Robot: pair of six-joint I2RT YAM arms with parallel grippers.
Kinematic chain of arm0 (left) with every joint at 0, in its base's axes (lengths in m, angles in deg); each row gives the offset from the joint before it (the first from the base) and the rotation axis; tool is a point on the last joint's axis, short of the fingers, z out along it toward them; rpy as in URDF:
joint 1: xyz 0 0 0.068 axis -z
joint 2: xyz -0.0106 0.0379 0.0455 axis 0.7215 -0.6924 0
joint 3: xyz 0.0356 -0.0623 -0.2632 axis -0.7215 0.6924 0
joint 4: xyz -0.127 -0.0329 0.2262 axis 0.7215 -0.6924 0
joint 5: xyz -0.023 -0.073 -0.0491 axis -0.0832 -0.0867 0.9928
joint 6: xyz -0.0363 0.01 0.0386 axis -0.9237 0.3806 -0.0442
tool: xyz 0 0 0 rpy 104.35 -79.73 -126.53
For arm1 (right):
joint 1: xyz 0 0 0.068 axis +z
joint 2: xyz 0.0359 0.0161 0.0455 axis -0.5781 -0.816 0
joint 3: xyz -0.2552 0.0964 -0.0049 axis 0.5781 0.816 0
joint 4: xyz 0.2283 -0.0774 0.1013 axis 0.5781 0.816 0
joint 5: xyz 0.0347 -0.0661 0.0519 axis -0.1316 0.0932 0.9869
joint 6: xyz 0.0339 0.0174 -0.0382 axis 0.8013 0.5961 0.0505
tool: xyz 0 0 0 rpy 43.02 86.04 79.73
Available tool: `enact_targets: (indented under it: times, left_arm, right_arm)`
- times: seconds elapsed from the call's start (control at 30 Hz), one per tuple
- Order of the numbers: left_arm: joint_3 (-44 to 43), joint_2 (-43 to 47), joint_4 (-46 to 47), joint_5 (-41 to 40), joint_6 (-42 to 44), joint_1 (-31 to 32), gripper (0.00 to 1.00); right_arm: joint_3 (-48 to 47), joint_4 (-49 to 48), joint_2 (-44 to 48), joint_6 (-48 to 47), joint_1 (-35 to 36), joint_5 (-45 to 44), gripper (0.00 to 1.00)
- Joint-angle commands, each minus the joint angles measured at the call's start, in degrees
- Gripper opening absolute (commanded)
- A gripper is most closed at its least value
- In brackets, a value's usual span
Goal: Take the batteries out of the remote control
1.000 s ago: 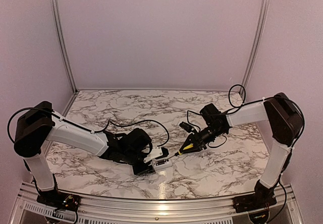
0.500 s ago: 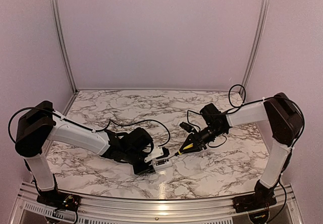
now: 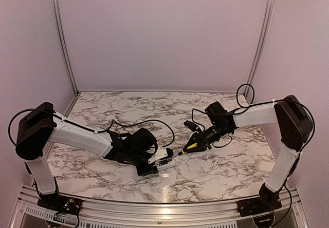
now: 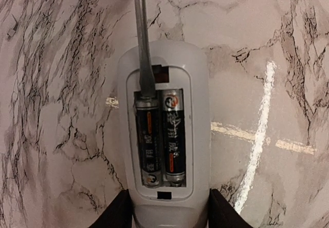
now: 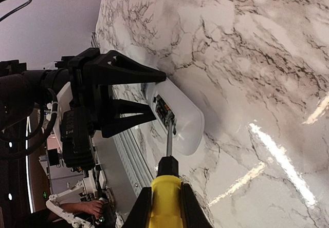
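Near-centre of the surface: the remote control lies back-up with the cover off, and both batteries are seated side by side in the bay. The left end effector is clamped on the remote's end, one finger on each side of the body, pinning it down. The right end effector is closed tight on the yellow-handled screwdriver, reaching in from the right. The blade tip is in the bay against the end of one cell, the end away from the left end effector. I read this as the pry-out step, with nothing unloaded yet.

Risks from here:
- The tip rides up the rounded cell end and skates off, so the blade jabs the contact or the bay wall.
- The remote is held at one end only, so lever force at the other end could tilt or twist it in the grip.
- The cell pops free fast and rolls; the near edge is close.
- The handle rotates between the right fingers under side load, and the blade loses its bite.
- Too steep an angle just wedges the cell harder into the bay.
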Motion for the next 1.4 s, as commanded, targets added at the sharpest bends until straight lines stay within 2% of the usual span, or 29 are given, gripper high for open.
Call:
enact_targets:
  times: [0.0,0.6,0.97,1.37]
  left_arm:
    - [-2.8,-3.8,9.5,1.1,0.8,0.6,0.00]
    - [-3.2,-3.5,11.6,2.4,-1.7,0.7,0.00]
    - [2.1,2.0,20.3,5.6,-6.5,0.3,0.00]
    - [2.2,5.1,19.6,5.0,-8.4,0.2,0.00]
  right_arm:
    - [-3.5,-7.2,3.2,0.9,4.4,18.1,0.00]
    - [0.3,-11.2,2.9,1.4,4.2,20.6,0.00]
    - [4.6,-17.0,4.7,4.2,2.9,21.7,0.00]
    - [4.4,-10.7,5.4,0.9,2.2,16.5,0.00]
